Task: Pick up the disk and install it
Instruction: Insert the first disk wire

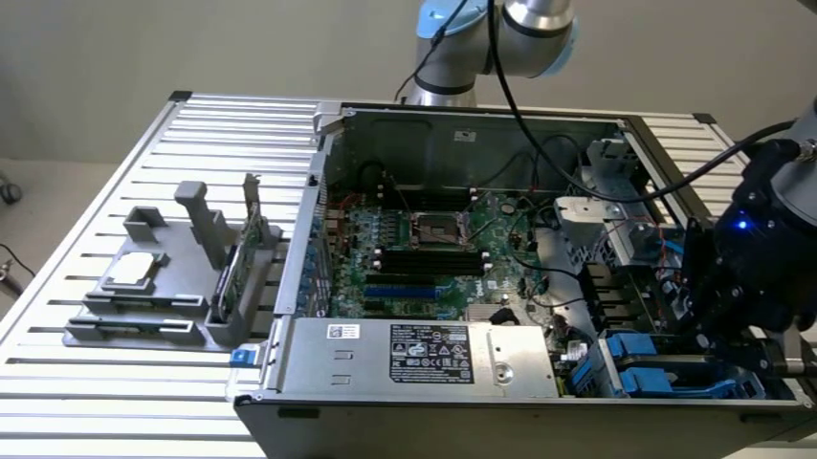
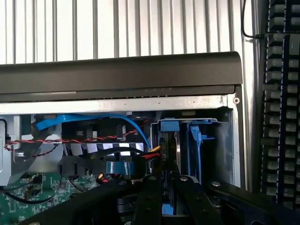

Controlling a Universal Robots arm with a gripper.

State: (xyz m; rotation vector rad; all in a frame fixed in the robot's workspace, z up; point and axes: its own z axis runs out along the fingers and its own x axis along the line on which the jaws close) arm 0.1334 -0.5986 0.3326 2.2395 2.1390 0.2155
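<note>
In the wrist view the disk (image 2: pixel 170 149) stands on edge, a thin dark slab with a silver strip and a blue bracket at its end. It sits in the drive bay at the corner of the open computer case (image 2: pixel 140 70). My gripper (image 2: pixel 168 190) has its two black fingers (image 2: pixel 146 199) pressed against the disk's two faces, shut on it. In the exterior view my gripper (image 1: pixel 730 335) reaches down into the case's near corner on the exterior view's right, beside blue drive brackets (image 1: pixel 638 352). A second blue bracket (image 2: pixel 195 140) stands right beside the disk.
Red-black wires (image 2: pixel 70 139) and a blue cable (image 2: pixel 93 119) run close to the bay. The power supply (image 1: pixel 422 354) and motherboard (image 1: pixel 422 239) fill the case. A grey fixture (image 1: pixel 141 306) with a green card (image 1: pixel 243 258) stands on the exterior view's left. A keyboard (image 2: pixel 281 93) lies outside the case.
</note>
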